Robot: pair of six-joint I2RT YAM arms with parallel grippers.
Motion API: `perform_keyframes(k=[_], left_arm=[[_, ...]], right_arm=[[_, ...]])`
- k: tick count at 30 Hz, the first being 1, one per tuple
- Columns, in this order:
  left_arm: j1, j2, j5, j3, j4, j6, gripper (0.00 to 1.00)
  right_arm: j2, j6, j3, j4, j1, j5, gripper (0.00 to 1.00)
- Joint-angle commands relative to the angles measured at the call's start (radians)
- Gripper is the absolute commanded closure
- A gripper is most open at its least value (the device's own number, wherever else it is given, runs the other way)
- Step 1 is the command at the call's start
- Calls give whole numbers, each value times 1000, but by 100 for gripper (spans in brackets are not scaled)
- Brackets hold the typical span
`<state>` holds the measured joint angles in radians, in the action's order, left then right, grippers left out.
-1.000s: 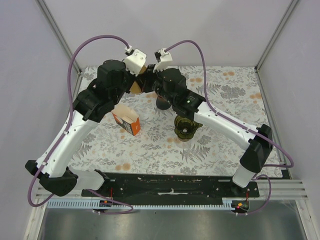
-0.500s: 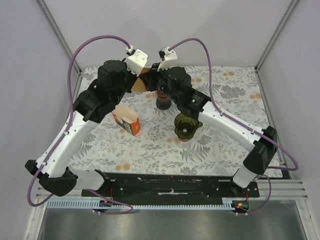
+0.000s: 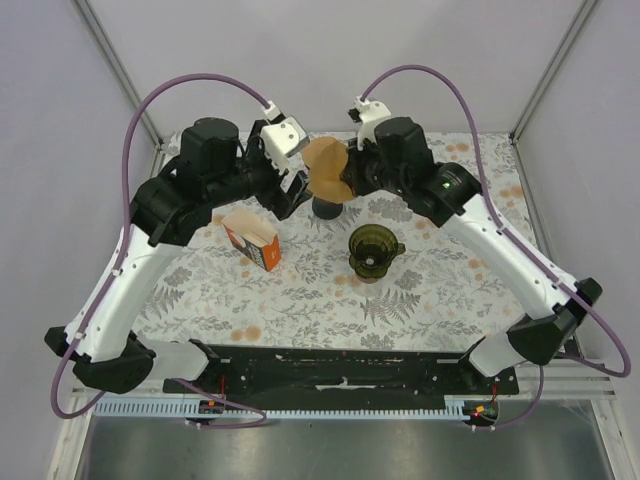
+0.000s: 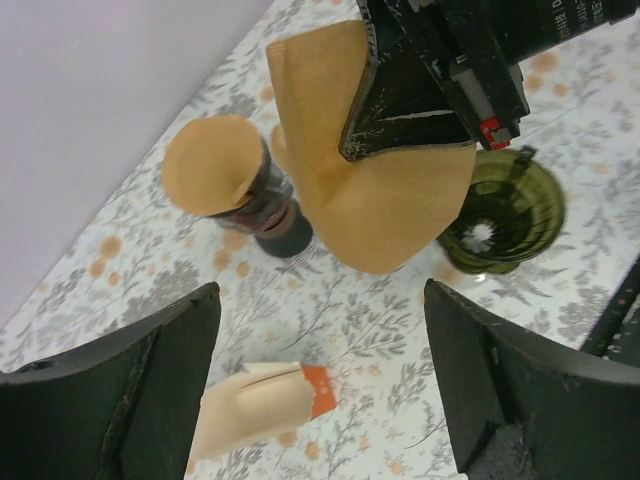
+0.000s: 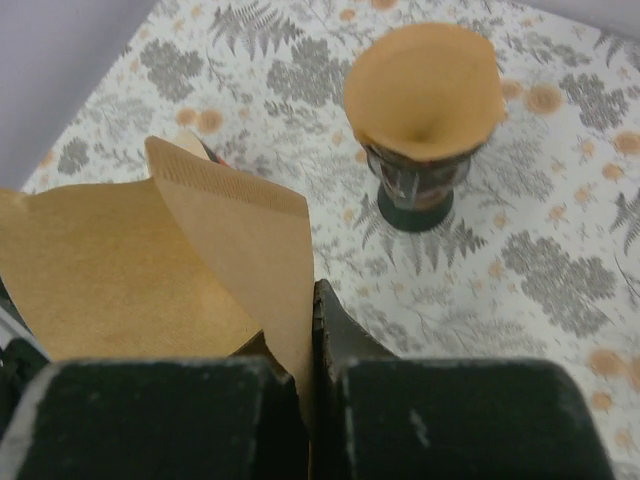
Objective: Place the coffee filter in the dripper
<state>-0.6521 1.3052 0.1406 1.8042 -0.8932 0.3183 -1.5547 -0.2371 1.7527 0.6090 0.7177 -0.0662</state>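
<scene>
A: Right wrist view: filter [image 5: 130,270] cut off at the left edge, its lower part hidden behind the right fingers [image 5: 430,420].
B: Left wrist view: filter covers one side of the dripper [image 4: 520,200]; box [image 4: 262,412] print unreadable.

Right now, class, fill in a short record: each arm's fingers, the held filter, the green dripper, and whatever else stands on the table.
right fingers: shut on the coffee filter
left fingers: open, holding nothing
coffee filter: in the air, above the table
green dripper: upright on the table, empty
dark holder: beyond the dripper, second filter in it
filter box: left of the dripper, on the table
</scene>
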Motion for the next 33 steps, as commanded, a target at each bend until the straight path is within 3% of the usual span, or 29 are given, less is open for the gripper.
perform_keyframes(k=[1, 8, 15, 28, 33], left_arm=[[-1, 42, 224, 61, -18, -85, 11], [-4, 118, 266, 58, 57, -271, 10], [-20, 183, 278, 4, 122, -357, 10], [-58, 209, 295, -140, 177, -390, 49], [-66, 218, 303, -161, 189, -406, 90]], right_arm=[[120, 45, -35, 236, -27, 32, 100], [147, 36, -50, 414, -29, 63, 100], [119, 30, -110, 433, -29, 95, 100], [150, 33, -179, 439, -38, 88, 100], [159, 39, -211, 439, -47, 98, 100]])
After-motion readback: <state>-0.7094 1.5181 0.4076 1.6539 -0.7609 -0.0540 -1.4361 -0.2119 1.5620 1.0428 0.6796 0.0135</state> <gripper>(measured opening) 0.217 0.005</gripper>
